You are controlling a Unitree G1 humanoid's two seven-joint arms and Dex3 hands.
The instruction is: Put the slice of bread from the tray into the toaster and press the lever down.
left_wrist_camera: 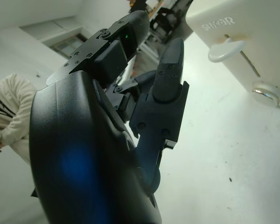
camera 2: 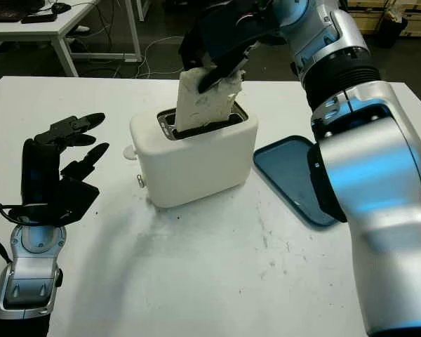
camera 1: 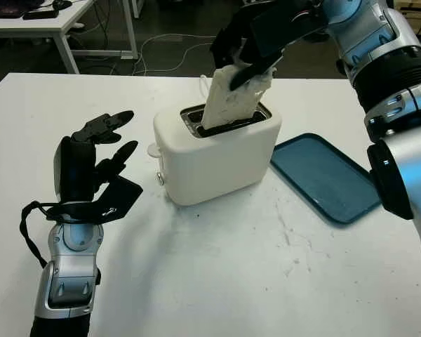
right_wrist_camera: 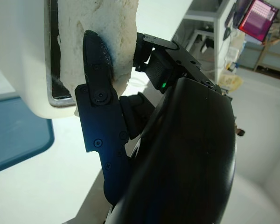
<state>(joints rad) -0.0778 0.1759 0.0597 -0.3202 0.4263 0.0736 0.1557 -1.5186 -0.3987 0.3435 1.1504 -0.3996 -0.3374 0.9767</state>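
Bread slice (camera 1: pixel 231 98) sits partway in the toaster (camera 1: pixel 217 151) slot, tilted, top half sticking out. Right robot hand (camera 1: pixel 247 43) pinches its upper end. Left robot hand (camera 1: pixel 91 165) open, beside toaster above tabletop (camera 1: pixel 231 281). Blue tray (camera 1: pixel 326 175) just right of toaster.

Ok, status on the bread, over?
Right hand shut on bread slice, lower end in toaster slot. Left hand open, left of toaster. Lever still up. Tray empty.
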